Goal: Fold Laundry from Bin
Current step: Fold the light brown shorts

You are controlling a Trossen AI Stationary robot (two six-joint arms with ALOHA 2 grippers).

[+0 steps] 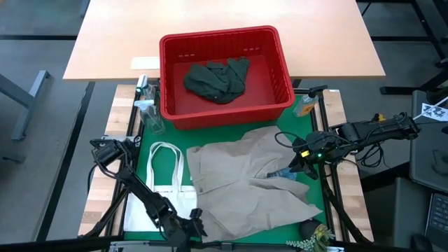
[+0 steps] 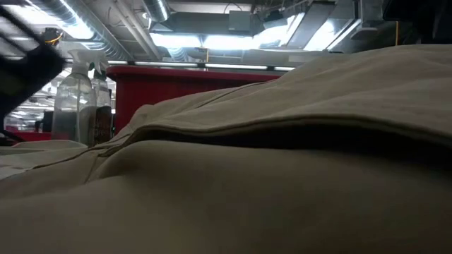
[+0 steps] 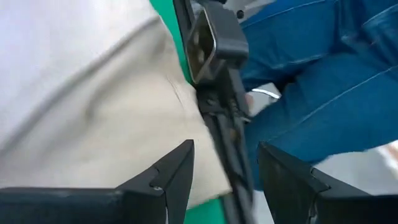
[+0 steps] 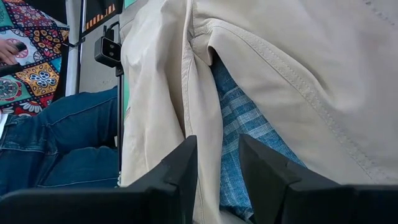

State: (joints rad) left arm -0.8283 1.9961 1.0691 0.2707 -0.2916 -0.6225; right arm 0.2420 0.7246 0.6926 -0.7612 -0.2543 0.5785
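The task looks barely begun. One beige garment (image 1: 248, 182) lies spread and rumpled on the green mat (image 1: 143, 164), not yet folded, with blue plaid cloth (image 4: 245, 134) showing under its right edge. A dark green garment (image 1: 215, 79) waits in the red bin (image 1: 280, 59) on the far side. The left gripper (image 1: 183, 227), at the garment's near left corner, has its fingers spread, holding nothing. The right gripper (image 1: 299, 166) sits at the garment's right edge with a narrow gap between its fingers; whether it pinches cloth I cannot tell.
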